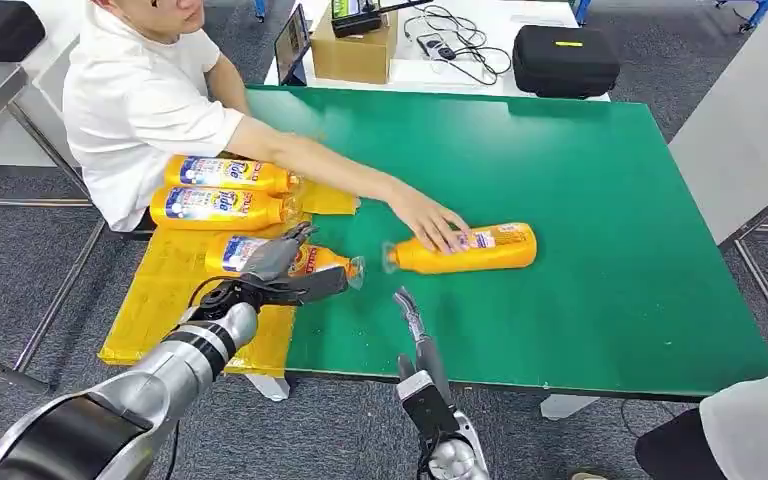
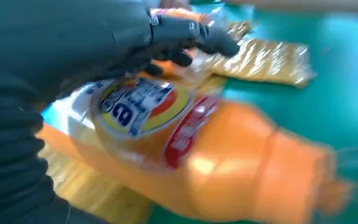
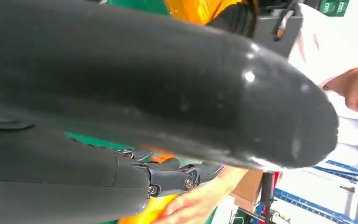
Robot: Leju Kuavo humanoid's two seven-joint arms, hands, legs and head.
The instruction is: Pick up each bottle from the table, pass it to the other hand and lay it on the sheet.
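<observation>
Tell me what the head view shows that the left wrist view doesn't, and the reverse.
Head view alone: the right hand hanging open over the green table, and a person's hand resting on an orange plastic bottle lying mid-table; two more orange bottles lie farther back on the sheet. Left wrist view alone: a blurred close-up of the blue and yellow label on the bottle under the left hand. Both: the left hand over the nearest orange bottle on the yellow crinkled sheet.
</observation>
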